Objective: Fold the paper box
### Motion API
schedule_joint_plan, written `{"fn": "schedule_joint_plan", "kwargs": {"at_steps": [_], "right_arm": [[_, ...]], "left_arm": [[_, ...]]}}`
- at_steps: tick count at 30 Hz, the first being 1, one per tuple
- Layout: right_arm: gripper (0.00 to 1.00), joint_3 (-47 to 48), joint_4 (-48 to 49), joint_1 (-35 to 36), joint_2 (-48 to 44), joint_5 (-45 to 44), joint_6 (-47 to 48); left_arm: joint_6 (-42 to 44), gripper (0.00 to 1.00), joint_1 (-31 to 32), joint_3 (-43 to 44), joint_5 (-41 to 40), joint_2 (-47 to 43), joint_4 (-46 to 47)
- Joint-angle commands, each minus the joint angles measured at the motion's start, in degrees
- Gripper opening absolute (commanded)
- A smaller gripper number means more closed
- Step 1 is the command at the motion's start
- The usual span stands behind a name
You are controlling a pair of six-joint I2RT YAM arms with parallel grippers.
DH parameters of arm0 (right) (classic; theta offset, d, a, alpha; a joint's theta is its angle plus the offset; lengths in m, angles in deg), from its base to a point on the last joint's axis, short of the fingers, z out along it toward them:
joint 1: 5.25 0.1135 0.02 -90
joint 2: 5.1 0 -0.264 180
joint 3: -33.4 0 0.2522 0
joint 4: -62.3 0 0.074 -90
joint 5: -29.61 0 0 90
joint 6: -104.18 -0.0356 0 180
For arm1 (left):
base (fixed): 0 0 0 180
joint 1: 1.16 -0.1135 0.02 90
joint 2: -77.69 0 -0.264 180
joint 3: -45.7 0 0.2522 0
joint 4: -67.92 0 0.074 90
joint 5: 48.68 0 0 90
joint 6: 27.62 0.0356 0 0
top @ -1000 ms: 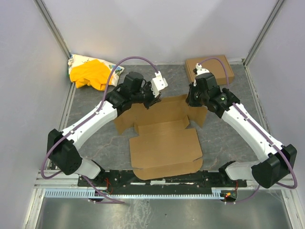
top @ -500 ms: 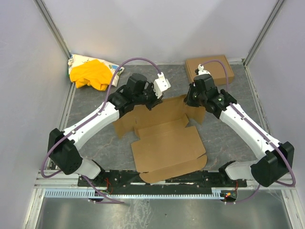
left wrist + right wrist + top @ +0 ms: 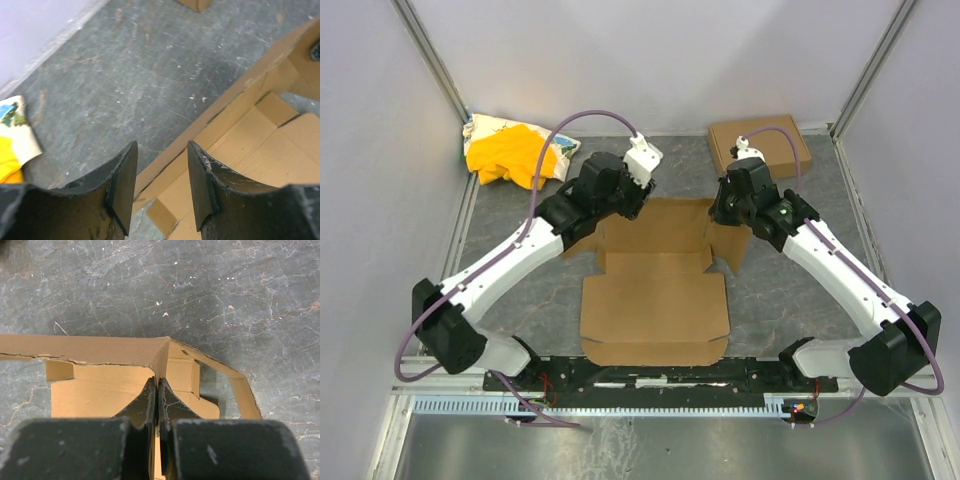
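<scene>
Containers: the paper box [image 3: 655, 290] lies mid-frame in the top view, on the grey table [image 3: 520, 290]. Its large flat panel is toward the bottom of the frame. Its far part, with partly raised wall and side flaps, sits between the two grippers. A second, compact cardboard box [image 3: 760, 145] sits closed at the upper right, well apart from the sheet; contents not visible.

Left gripper [image 3: 162, 147]: jaws spread partway, nothing between them. In the wrist view the box's raised far wall edge runs diagonally under the gap. I cannot tell whether the fingers [image 3: 122, 185] touch it.

Right gripper [image 3: 156, 382]: fingers pressed together, pinching the thin upright cardboard at the box's far right corner, where wall and side flap meet. A bent flap juts out to the right of the tips.

Surroundings: a yellow-and-white cloth heap [image 3: 510, 152] lies at the upper left, near the left arm's wrist and apart from the box. Purple cables loop over both arms.
</scene>
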Motion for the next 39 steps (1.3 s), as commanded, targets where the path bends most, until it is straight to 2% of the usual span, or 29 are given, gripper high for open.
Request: {"fn": "schedule_joint_plan", "kwargs": {"at_steps": [1, 7, 10, 13, 23, 39], "right_arm": [[0.03, -0.3, 0.47, 0.16, -2.18, -1.27, 0.6], [0.03, -0.82, 1.31, 0.22, -2.18, 0.62, 0.83], [0.03, -0.99, 1.04, 0.22, -2.16, 1.03, 1.5], [0.03, -1.13, 0.84, 0.22, -2.22, 1.41, 2.25], [0.04, -0.54, 0.48, 0.07, -1.81, 2.86, 3.81], [0.04, -0.09, 0.22, 0.11, -1.35, 2.86, 4.23]], "left_arm": [[-4.1, 0.54, -0.15, -0.73, -11.53, -8.09, 1.39], [5.53, 0.62, -0.15, -8.51, -17.95, -13.56, 4.5], [13.18, 0.65, -0.15, -13.23, -19.3, -16.25, 6.15], [15.76, 0.66, -0.5, -16.65, -18.19, -19.29, 5.94], [15.1, 0.65, -3.38, -19.24, -17.15, -26.2, 2.79], [11.77, 0.62, -3.89, -17.84, -9.32, -26.08, -4.46]]}}
